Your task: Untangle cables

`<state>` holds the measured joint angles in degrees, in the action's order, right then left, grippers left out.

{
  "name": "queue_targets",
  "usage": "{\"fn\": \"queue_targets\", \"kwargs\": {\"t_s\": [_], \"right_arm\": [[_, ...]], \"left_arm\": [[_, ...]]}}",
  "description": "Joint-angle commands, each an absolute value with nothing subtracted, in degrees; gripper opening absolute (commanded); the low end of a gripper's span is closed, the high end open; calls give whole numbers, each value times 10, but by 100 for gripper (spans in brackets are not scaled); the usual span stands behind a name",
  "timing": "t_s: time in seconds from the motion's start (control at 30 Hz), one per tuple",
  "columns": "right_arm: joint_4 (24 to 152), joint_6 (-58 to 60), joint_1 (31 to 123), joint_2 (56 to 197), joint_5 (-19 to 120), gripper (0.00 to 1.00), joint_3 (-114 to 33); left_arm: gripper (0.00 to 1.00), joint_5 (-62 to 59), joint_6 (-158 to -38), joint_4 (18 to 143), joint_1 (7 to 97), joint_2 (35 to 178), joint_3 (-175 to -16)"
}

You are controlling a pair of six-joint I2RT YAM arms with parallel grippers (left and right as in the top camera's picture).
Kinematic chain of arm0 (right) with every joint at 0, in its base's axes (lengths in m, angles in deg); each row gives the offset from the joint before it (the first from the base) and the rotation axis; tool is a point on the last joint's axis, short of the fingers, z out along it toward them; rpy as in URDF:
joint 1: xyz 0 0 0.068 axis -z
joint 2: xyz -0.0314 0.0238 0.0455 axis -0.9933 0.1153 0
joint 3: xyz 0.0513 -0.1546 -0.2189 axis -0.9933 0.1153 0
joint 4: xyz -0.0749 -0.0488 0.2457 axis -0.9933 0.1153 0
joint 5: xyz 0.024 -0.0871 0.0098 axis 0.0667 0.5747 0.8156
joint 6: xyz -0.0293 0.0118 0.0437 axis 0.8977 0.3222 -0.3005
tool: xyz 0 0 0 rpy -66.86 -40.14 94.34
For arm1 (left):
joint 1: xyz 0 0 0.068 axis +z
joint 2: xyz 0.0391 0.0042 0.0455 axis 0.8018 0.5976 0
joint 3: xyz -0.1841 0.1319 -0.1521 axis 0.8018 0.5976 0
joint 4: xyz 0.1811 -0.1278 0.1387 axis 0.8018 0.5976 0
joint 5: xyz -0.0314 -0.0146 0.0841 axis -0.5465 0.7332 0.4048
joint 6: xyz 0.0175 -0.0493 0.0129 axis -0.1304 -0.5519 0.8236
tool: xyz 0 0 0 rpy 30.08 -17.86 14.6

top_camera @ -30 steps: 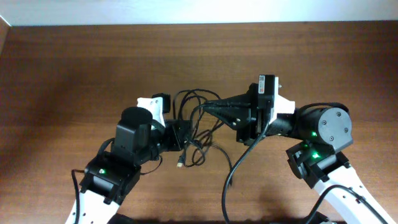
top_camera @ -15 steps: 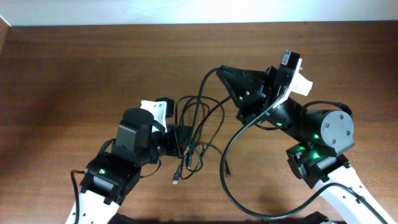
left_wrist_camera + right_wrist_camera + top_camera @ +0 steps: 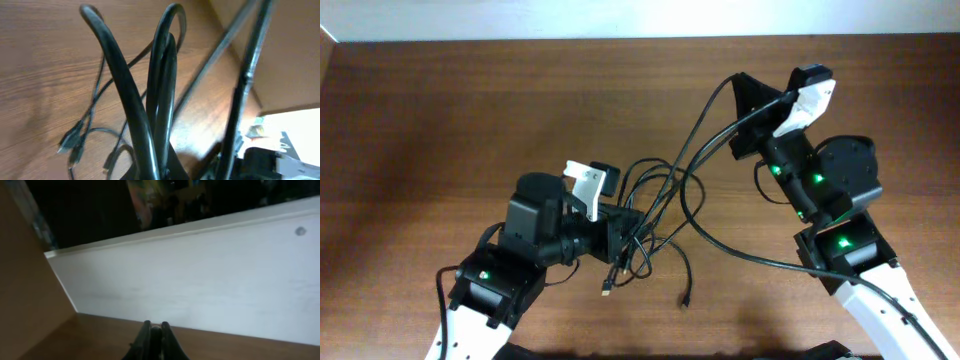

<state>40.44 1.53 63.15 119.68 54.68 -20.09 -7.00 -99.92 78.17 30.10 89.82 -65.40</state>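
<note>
The cables (image 3: 648, 212) are seen bunched in a loose tangle near the middle of the tabletop (image 3: 440, 120), slightly toward the near edge. The knot is gripped at its left side by the left fingers (image 3: 617, 226), which are clenched on the cords. In the left wrist view, black loops (image 3: 152, 100) are shown rising in tall arches straight out of that grasp.

From the tangle, two long strands (image 3: 705, 135) are drawn up and to the far right, raised above the wood. There they are met by the right fingers (image 3: 748, 95), clamped onto them high over the far right part of the tabletop. In the right wrist view those fingers (image 3: 146, 337) are seen pressed tightly together at the tips. The spot where the strands are pinched cannot be made out from that angle.

Two loose ends are left lying on the wood near the front. A silver-tipped plug (image 3: 607, 290) is seen just below the tangle, and a dark plug (image 3: 685, 301) a little to its right. A pair of small plugs (image 3: 70, 144) is also caught lying flat in the left wrist view.

The left arm (image 3: 535, 225) is angled in from the near left and the right arm (image 3: 830, 190) from the near right, with green lights lit on both. A white wall (image 3: 210, 280) is seen running along the far edge.
</note>
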Motion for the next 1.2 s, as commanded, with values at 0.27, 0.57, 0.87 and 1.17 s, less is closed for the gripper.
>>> {"fn": "queue_targets", "kwargs": {"t_s": [0.27,0.57,0.87,1.17], "right_arm": [[516,53,658,1140,585,64,-211],[759,25,658,1100,287,78,-211],[729,-186,605,1239,184,86,-211],[555,-267,500,1333,184,34,-211]], "left_arm": [[0,26,-1091,817,335,896,-652],[0,-12,-1179,702,365,895,-652],[0,-82,-1297,605,407,895,-652],[0,-110,-1297,590,406,895,-652]]}}
